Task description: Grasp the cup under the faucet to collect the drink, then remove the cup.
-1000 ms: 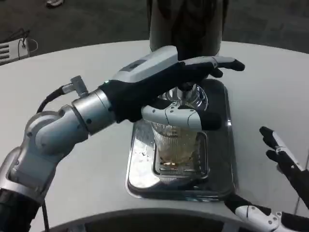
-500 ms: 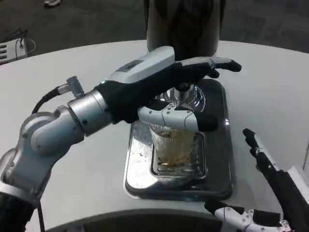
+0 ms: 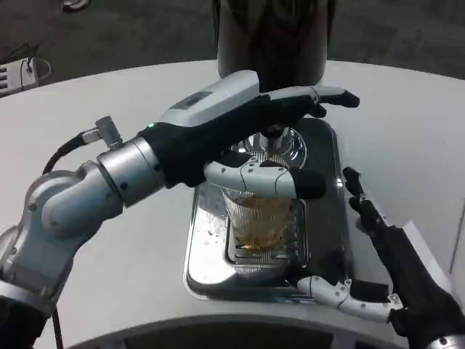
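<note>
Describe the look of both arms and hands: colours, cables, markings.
Left arm: silver rounded forearm, black cable into a metal connector by the wrist, black cuff. Left hand: white back, black-and-white fingers. Right hand: mostly black, slim, white finger segments.

Cup (image 3: 259, 222) on tray (image 3: 203, 251), under faucet (image 3: 275, 142).

A clear ribbed cup (image 3: 260, 222) is seen standing upright on the slotted grate of a shiny metal drip tray (image 3: 207, 247), directly below the chrome faucet (image 3: 275, 139) of a dark dispenser. An amber drink is held in its lower part. The upper part of the cup is hidden, so the rim cannot be made out.
</note>
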